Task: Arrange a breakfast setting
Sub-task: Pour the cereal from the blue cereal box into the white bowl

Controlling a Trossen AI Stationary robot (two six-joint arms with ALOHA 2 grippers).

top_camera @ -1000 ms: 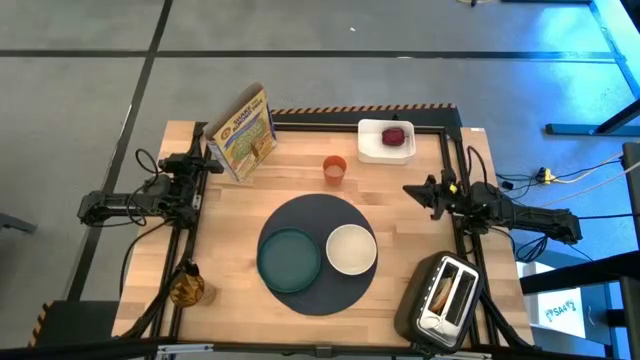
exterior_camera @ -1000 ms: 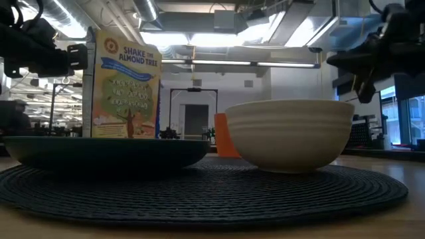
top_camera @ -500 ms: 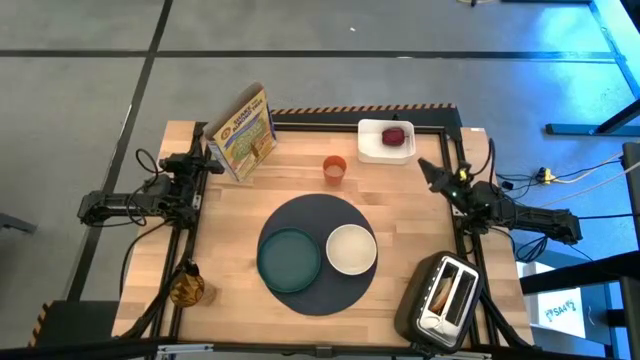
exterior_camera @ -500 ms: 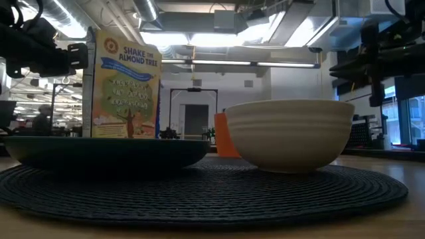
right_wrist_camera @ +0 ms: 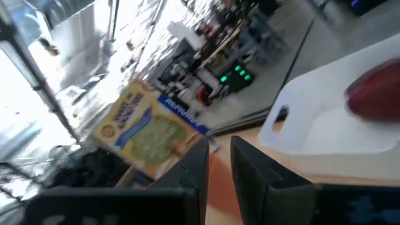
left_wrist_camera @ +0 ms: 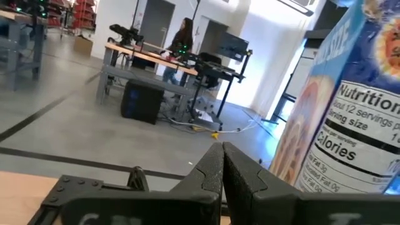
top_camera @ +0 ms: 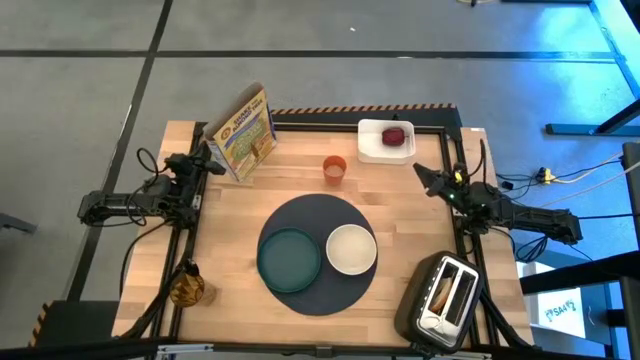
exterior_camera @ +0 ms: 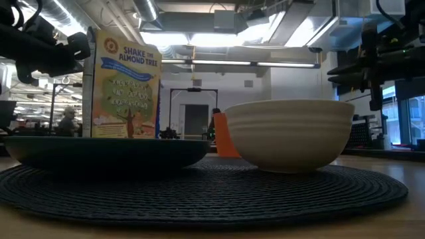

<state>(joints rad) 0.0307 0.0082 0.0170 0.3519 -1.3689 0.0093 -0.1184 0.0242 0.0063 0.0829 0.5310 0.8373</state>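
Observation:
A large round dark-grey mat lies at the table's middle. On it sit a teal plate and a white bowl. A small orange cup stands beyond the mat. The cereal box stands upright at the far left. The dark red fruit lies in a white bin at the far right. A brown piece of bread sticks up from a toaster slot. The spoon is out of view. My left gripper is shut and empty beside the box. My right gripper hovers near the bin, empty, with a narrow gap between its fingers.
A black toaster stands at the near right corner. An amber jar stands at the near left edge. Bare wood lies between the mat and each arm. People and workbenches show in the room beyond the table.
My right gripper has swung from pointing toward the table's left edge to pointing toward the far left. It has moved toward the far edge, nearer the white bin with the fruit. My left gripper has risen slightly beside the cereal box.

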